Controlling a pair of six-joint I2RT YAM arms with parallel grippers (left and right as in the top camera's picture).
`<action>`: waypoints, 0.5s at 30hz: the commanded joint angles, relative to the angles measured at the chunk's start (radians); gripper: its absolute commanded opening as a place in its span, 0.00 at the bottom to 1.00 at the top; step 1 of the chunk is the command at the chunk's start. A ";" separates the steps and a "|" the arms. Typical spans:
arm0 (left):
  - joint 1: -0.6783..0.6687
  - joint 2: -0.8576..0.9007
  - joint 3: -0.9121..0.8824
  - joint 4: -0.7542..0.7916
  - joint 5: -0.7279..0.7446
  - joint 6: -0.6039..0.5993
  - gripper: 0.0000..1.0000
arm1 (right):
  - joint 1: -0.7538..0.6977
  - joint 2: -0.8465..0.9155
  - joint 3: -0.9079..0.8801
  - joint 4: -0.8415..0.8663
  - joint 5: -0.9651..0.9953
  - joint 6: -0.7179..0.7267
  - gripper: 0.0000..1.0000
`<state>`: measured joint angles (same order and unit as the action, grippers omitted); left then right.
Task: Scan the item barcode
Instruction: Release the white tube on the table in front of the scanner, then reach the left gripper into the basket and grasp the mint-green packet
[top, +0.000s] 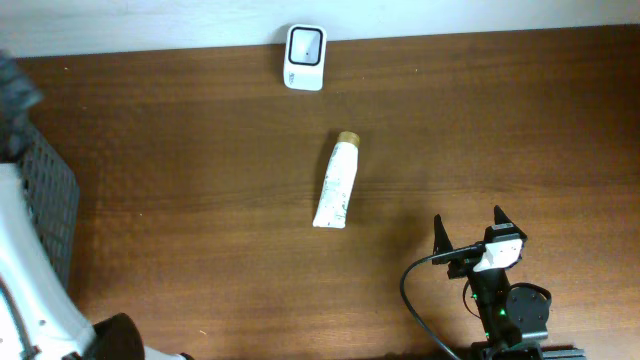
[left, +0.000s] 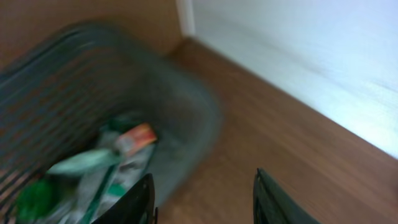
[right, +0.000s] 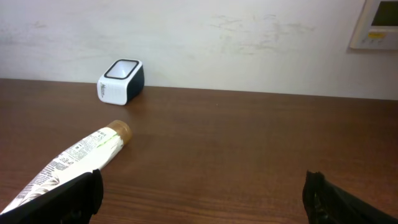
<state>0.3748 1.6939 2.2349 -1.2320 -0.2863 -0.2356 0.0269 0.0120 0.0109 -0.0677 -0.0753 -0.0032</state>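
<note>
Overhead: white tube (top: 336, 183) with a tan cap lies flat on the brown table (top: 180, 150) near mid-frame, cap toward 12 o'clock, crimped end toward 6. Barcode scanner (top: 304, 57), white with a dark window, sits at 12 o'clock from the tube, well apart, at the table's far edge. Right gripper (top: 468, 222) at 4 o'clock from the tube, spread wide, nothing in it. Dark mesh basket (top: 45, 200) at the 9 o'clock edge; white left arm (top: 30, 290) at 7 o'clock.

Left wrist: picture blurred. Left gripper (left: 202, 190) at 6 o'clock, fingers (left: 142, 200) parted, bare tabletop between them. Basket (left: 93, 81) from 9 to 11 o'clock, holding mixed packets (left: 99, 162), green and orange among them; details unreadable.

Right wrist: right gripper (right: 205, 193), fingers (right: 68, 196) at the two lower corners, wide apart, empty. Tube (right: 81, 155) at 8 o'clock, just beside the left-hand finger, cap pointing to the scanner (right: 121, 81) at 10 o'clock against the pale wall (right: 217, 37).
</note>
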 joint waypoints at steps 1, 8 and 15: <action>0.152 0.012 -0.064 -0.013 0.002 -0.086 0.42 | 0.006 -0.006 -0.005 -0.004 0.002 0.000 0.98; 0.367 0.015 -0.306 0.061 0.002 -0.086 0.44 | 0.006 -0.006 -0.005 -0.005 0.002 0.000 0.98; 0.456 0.062 -0.447 0.158 0.002 -0.086 0.56 | 0.006 -0.006 -0.005 -0.004 0.002 0.000 0.98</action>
<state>0.8131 1.7172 1.8275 -1.1007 -0.2852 -0.3122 0.0269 0.0120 0.0109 -0.0677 -0.0753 -0.0036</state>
